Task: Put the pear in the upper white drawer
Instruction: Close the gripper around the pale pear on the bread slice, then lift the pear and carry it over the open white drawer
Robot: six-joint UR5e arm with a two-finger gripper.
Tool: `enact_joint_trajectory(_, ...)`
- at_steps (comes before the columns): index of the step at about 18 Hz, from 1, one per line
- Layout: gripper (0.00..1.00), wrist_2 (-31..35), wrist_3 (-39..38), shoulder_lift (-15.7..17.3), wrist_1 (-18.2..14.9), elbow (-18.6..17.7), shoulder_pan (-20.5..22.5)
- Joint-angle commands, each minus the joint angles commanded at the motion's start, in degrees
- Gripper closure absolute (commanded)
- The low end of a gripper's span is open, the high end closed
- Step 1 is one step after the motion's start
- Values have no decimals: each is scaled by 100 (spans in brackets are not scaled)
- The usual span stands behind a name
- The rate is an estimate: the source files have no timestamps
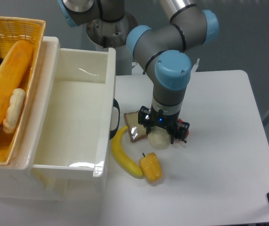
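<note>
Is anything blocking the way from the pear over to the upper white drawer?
Only low items: the banana and a toast slice lie between the pear and the upper white drawer, whose tall wall must be cleared. The gripper sits over the pear.

The gripper points straight down at the table, fingers either side of the pear. Whether the pear rests on the table cannot be told. The banana and yellow pepper lie near-left of it. The drawer stands open at left, beside the wicker basket.
</note>
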Motion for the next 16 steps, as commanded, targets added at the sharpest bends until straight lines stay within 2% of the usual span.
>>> enact_joint_trajectory(3,42,-263,-675,158,-114,44,140)
enact_joint_trajectory(5,42,-351,-756,255,-193,79,158)
enact_joint_trajectory(7,41,-447,-861,430,-421,79,184)
enact_joint_trajectory(12,41,-1194,-897,1098,-966,62,483)
enact_joint_trajectory(16,41,-1757,-976,1520,-1546,-17,501)
